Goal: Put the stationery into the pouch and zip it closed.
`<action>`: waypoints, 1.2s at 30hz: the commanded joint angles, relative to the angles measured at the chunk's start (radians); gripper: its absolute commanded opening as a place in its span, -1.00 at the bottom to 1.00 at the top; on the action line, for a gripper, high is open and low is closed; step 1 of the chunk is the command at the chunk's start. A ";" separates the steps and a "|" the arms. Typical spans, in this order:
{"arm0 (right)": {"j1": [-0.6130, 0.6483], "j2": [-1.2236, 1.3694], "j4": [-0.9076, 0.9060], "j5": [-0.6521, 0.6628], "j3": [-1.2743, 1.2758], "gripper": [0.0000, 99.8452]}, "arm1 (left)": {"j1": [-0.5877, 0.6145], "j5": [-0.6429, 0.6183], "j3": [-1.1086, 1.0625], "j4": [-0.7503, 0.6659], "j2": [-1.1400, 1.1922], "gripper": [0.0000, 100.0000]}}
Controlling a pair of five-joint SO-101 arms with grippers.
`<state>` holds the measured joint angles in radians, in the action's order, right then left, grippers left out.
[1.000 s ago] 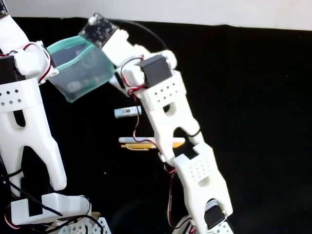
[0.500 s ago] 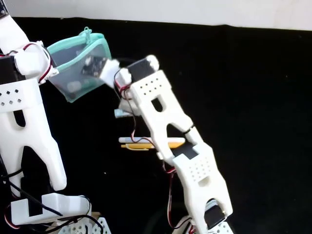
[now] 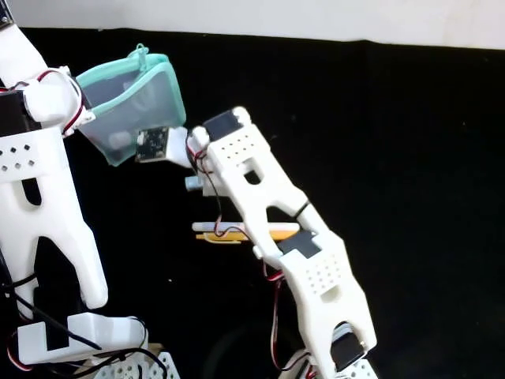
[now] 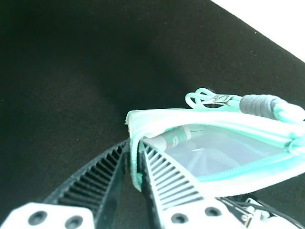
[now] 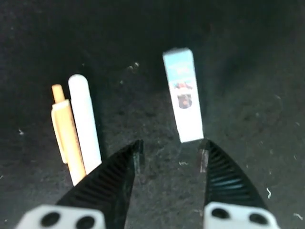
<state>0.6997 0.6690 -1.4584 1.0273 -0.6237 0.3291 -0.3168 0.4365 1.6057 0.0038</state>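
Your black bench (image 3: 410, 197) is the biggest thing here. Over its far left part the green pouch (image 3: 130, 103) hangs in the air. Your left tool (image 4: 133, 149) is pinched tight on one end of the pouch's rim and holds it up with the mouth open. The pouch is soft and floppy, so I think it will sag if you push on it. The firmer rim by the zip (image 4: 248, 172) looks like the best place to hold.

Your right tool (image 5: 170, 151) is wide open with nothing in it. It hangs over the bench, near the pouch.

Three things lie on the bench. The white pen (image 5: 85, 121) and the orange pen (image 5: 64, 129) lie side by side, touching. They look stiff, light and smooth, so they may roll; take each one across its middle. The white block (image 5: 183, 102) lies apart from them, just ahead of the right tool's tips. It looks small and light, and easy to pinch by its long sides.

Inside the pouch, one small tube (image 4: 174, 137) lies near the held end. The zip is open.
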 commanded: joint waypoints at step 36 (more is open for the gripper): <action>0.016 0.242 0.039 -0.057 -0.300 -0.99 | -0.008 0.058 -0.024 0.005 0.005 -0.99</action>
<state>0.7380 0.9221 -1.3679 1.0303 -0.8370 0.3291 -0.2647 0.4365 1.6057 0.0038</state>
